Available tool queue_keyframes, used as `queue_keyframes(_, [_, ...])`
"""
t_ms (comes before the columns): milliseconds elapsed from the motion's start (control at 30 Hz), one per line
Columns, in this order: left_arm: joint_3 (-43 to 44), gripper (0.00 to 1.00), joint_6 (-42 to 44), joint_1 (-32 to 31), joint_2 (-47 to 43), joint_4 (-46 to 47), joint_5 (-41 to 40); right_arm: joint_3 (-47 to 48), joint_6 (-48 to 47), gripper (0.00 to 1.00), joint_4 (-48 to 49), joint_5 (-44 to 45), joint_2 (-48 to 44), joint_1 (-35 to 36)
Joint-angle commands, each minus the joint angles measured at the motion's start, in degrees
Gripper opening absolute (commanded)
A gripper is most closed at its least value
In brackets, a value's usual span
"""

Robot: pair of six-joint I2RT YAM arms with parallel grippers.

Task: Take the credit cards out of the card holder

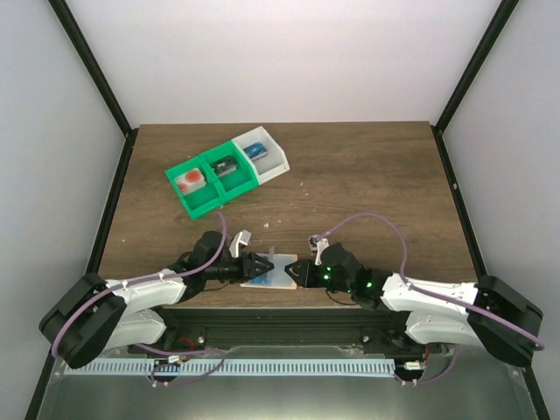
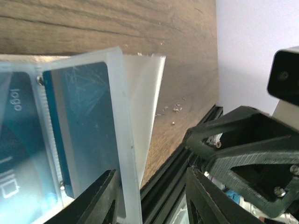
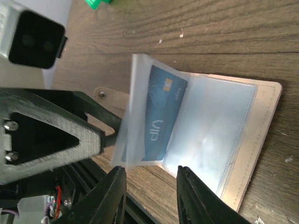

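Over the woodgrain table (image 1: 367, 175), left gripper (image 2: 150, 186) (parted) straddles the card holder's (image 3: 224, 121) clear plastic leaf (image 2: 145, 93); right gripper (image 3: 150, 172) also parted.

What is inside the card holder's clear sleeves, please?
A blue VIP credit card lies in one sleeve of the card holder; the left wrist view shows another blue card in the lifted sleeve. Sleeves underneath are covered.

pale tan-edged card holder (image 3: 224, 140), open flat at near table (image 1: 367, 175) edge, one clear sleeve lifted, blue credit cards (image 2: 79, 126) inside sleeves, one marked VIP
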Motion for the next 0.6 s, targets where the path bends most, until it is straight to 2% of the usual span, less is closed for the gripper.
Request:
queue_keyframes(0, [-2.05, 0.42, -2.67, -1.38, 1.92, 9.35, 1.56, -0.87, 1.43, 0.32, -0.22, 2.84, -4.33, -0.21])
queue_keyframes(100, [-2.25, 0.41, -3.48, -1.50, 4.37, 12.15, 3.17, -0.48, 1.25, 0.32, -1.35, 2.95, -5.84, -0.26])
queue_keyframes(267, [-3.12, 0.42, -3.18, -1.51, 1.90, 8.61, -0.70, 0.56, 1.52, 0.32, -2.78, 1.74, -6.74, -0.24])
queue_keyframes(433, [-2.60, 0.49, -0.83, -1.49, -1.93, 2.51, -4.49, 0.87, 1.30, 0.32, -2.34, 1.63, -5.71, -0.19])
queue_keyframes(567, [-3.03, 0.52, -0.38, -1.47, -2.30, 1.65, -5.77, 1.85, 0.92, 0.32, -2.14, 1.15, -2.14, -0.23])
